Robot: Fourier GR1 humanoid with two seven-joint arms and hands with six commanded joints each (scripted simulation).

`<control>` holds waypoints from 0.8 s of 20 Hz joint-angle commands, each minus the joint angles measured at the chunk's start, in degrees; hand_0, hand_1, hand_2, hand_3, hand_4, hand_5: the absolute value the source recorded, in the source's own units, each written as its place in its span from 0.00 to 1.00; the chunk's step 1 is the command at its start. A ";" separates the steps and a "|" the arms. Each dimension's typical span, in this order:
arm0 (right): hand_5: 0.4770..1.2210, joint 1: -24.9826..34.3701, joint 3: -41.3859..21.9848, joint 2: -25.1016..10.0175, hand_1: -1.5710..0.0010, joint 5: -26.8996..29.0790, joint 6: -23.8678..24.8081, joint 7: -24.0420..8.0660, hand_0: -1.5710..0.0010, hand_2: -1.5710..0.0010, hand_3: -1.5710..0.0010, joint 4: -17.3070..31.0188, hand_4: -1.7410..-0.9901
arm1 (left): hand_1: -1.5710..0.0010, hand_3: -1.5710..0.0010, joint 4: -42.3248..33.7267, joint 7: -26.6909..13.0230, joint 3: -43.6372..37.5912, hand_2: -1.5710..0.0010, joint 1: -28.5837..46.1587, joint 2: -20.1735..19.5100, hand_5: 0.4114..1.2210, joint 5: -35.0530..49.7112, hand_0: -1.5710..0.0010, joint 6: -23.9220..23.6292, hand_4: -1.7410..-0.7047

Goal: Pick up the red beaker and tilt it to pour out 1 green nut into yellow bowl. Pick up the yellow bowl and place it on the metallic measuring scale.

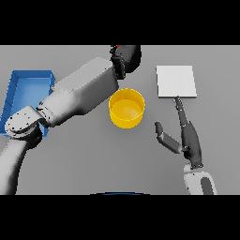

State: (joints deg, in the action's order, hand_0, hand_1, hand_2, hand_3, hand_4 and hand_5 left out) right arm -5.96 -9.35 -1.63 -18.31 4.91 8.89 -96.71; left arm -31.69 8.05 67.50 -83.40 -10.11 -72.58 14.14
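Holding the red beaker (117, 47), your left robot hand (125, 58) is curled round it beyond the yellow bowl (126, 108). Right robot hand (187, 136) lies open, empty, by the scale (176, 81). Over-tilting risks spilling extra nuts.

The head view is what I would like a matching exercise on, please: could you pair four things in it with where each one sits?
Things:
1. yellow bowl
2. blue bin
3. metallic measuring scale
4. right hand

Places:
A. far left of the table
B. centre of the table
C. lower right, fingers straight, thumb spread
D. upper right, beyond the fingertips

Pairs: 1-B, 2-A, 3-D, 4-C.
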 commanded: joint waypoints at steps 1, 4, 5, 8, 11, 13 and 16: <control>0.28 0.20 -0.10 -0.04 1.00 -0.43 0.23 -0.08 1.00 1.00 1.00 0.06 0.95 | 0.00 0.00 1.71 0.77 -1.17 0.00 -1.24 -0.49 1.00 1.09 0.00 -0.86 0.01; 0.27 0.64 -0.64 0.23 1.00 -1.14 0.36 -0.10 1.00 1.00 1.00 0.66 0.95 | 0.00 0.35 4.19 -0.16 -6.13 0.00 -4.96 -3.31 1.00 5.49 0.00 -1.09 0.01; 0.27 0.96 -0.76 0.34 1.00 -1.56 0.60 -0.76 1.00 1.00 1.00 0.64 0.96 | 0.00 0.28 4.68 0.72 -8.26 0.00 -5.64 -4.66 1.00 7.67 0.00 -2.26 0.01; 0.27 1.42 -0.29 0.22 1.00 -0.07 -0.05 -0.02 1.00 1.00 1.00 0.27 0.99 | 0.00 0.14 10.59 -1.98 -15.85 0.00 -8.22 -6.41 1.00 15.00 0.00 -0.88 0.01; 0.25 1.72 -0.12 0.37 1.00 -0.31 0.42 -0.54 1.00 1.00 1.00 0.95 0.99 | 0.00 0.09 14.43 -5.59 -23.97 0.00 -8.82 -10.58 1.00 23.43 0.00 -1.33 0.00; 0.26 2.03 -0.35 1.08 1.00 0.64 -0.17 -0.61 1.00 1.00 1.00 1.41 0.98 | 0.00 0.08 16.98 -8.04 -28.68 0.00 -7.83 -13.43 1.00 28.75 0.00 -3.70 0.00; 0.25 2.42 0.26 1.16 1.00 1.95 -0.44 -0.30 1.00 1.00 1.00 1.69 0.99 | 0.00 0.08 19.10 -10.72 -34.64 0.00 -4.13 -18.54 1.00 36.69 0.00 -8.89 0.00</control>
State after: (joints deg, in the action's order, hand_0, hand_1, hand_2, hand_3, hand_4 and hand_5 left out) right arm -3.52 -9.09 -0.46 -16.35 4.48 8.61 -95.04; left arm -12.53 -2.72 32.94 -87.47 -28.75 -35.77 5.35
